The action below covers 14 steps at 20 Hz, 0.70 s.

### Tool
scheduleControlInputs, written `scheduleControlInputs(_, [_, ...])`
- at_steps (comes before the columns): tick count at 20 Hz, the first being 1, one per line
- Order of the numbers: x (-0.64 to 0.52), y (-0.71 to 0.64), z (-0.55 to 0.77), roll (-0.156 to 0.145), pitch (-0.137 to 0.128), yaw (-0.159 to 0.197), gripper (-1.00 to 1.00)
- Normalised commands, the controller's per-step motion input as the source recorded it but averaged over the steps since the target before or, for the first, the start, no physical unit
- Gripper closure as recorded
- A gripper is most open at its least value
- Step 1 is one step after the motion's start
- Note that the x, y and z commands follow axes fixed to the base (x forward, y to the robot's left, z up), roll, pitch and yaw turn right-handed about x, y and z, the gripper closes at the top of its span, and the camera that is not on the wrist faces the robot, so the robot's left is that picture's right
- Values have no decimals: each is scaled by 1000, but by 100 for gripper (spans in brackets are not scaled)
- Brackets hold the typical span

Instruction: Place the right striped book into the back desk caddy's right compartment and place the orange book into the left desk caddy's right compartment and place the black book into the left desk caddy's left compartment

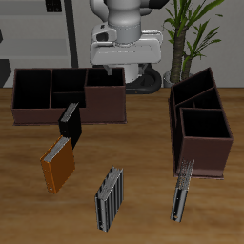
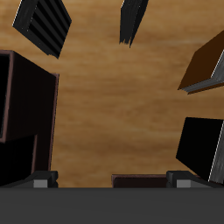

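Note:
The right striped book [image 1: 111, 198] [image 2: 133, 19] stands tilted near the table's front edge. The orange book [image 1: 57, 164] [image 2: 206, 66] leans farther back beside it. The black book [image 1: 70, 124] [image 2: 203, 144] stands against the front wall of the back desk caddy [image 1: 50, 112], a long maroon box. The left desk caddy [image 1: 202, 160] [image 2: 9, 61] shows end-on at the other side. My gripper [image 1: 122, 69] [image 2: 112, 181] hangs high over the back of the table, near the back caddy's end section, open and holding nothing.
A slimmer striped book [image 1: 181, 195] [image 2: 44, 24] stands just in front of the left desk caddy. A potted plant [image 1: 191, 29] rises behind that caddy, beside the robot's base.

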Motion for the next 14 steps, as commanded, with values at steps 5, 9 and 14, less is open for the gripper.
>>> scheduleControlInputs(5, [391,209,78,-55,-50,18,-100])
scheduleControlInputs(9, [491,175,109,-39,-31,-20,-100])
scheduleControlInputs(14, [525,212,93,-25,-33,28,-100])
